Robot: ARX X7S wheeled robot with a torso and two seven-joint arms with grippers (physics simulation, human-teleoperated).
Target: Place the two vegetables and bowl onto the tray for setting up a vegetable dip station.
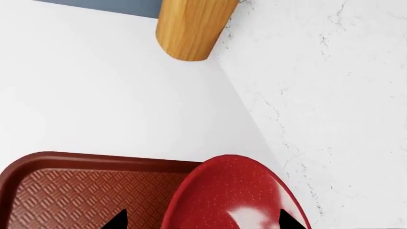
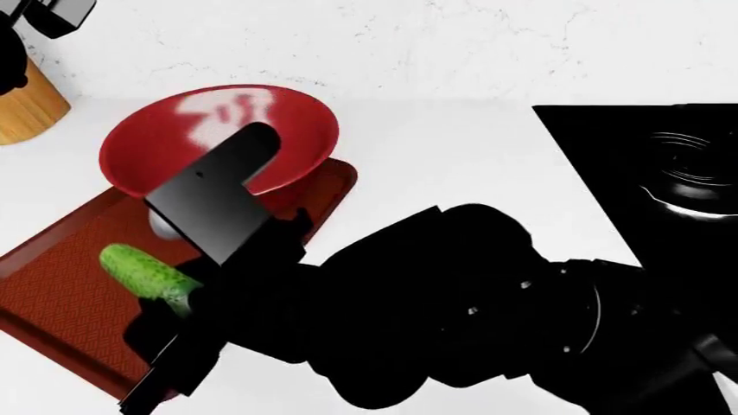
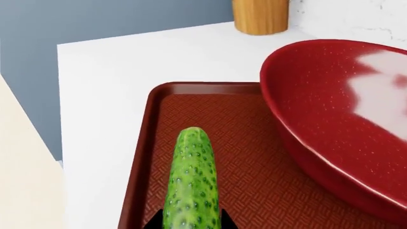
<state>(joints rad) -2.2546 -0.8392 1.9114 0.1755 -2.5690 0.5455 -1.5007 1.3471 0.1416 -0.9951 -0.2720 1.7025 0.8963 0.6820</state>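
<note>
The white counter (image 2: 461, 164) runs back to a marbled wall (image 2: 461, 43). At the right sits a black hob (image 2: 645, 173). Most of the near view is blocked by the robot's black arms (image 2: 461, 320), which cover the tray's near right part.

The tray (image 2: 58, 285) lies at the left, its long axis running from near left toward far right. On its far end rests the bowl (image 2: 219, 138), tilted, with its far rim past the tray's edge. A flat black arm link crosses the front of the bowl and hides part of it.

A wooden block (image 2: 29, 108) stands at the far left, against the wall, well apart from the tray.

The cucumber (image 2: 144, 270) lies over the tray's middle, near the bowl. Its long axis runs from far left to near right, and its free end points far left. The right gripper (image 3: 190, 224) is clamped on its near end; only the dark fingertips show beside it.

The left gripper (image 1: 200, 222) is open and clear of the bowl.

The carrot is not in sight.
</note>
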